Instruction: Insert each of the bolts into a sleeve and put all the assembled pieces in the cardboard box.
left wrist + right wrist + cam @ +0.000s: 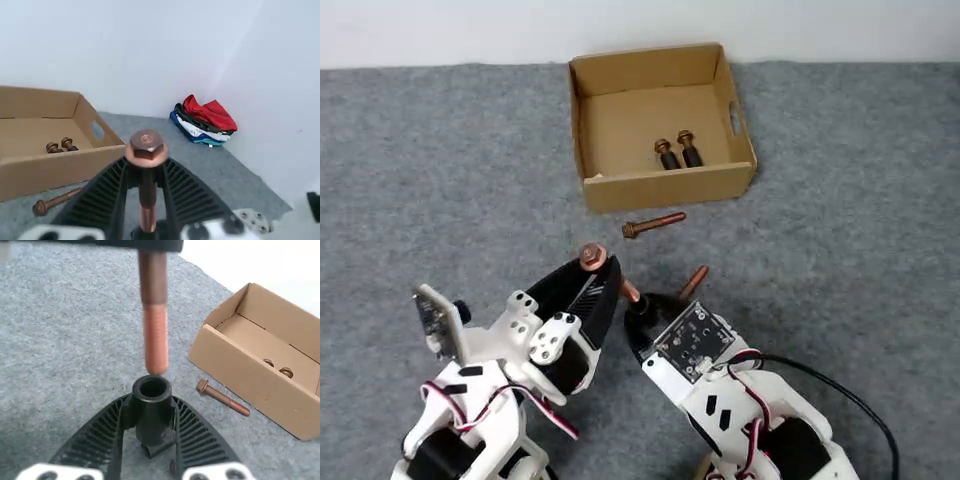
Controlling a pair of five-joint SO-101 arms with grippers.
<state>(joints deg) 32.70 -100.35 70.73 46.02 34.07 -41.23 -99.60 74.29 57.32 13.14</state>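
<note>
Plainly, the left gripper (146, 169) is clamped shut on a copper bolt (146, 148). Its ribbed jaws pinch the shank just under the hex head, and the threaded end points away toward the other arm. Facing it, the right gripper (150, 421) is closed around a black sleeve (151, 399) whose open bore is turned toward the bolt. In the right wrist view the threaded tip hangs right at the mouth of the bore, nearly in line and, as far as can be told, not yet inside. So the step in hand looks like the mating of a bolt with its sleeve. The next move calls for a straight push along the bolt's axis, both grips firm and the tip centred, since a small tilt could catch the thread on the rim. Beyond the grippers, on the grey carpet (840, 250), a loose bolt (655, 224) lies near the front wall of the cardboard box (660, 188). What seems to be another copper shank (693, 283) shows just beside the right gripper. Inside the box two assembled pieces (667, 155) lie side by side close to that front wall, so roughly half the work appears to remain. Farther off, a pile of folded clothes (202, 120) sits against the room's wall.
</note>
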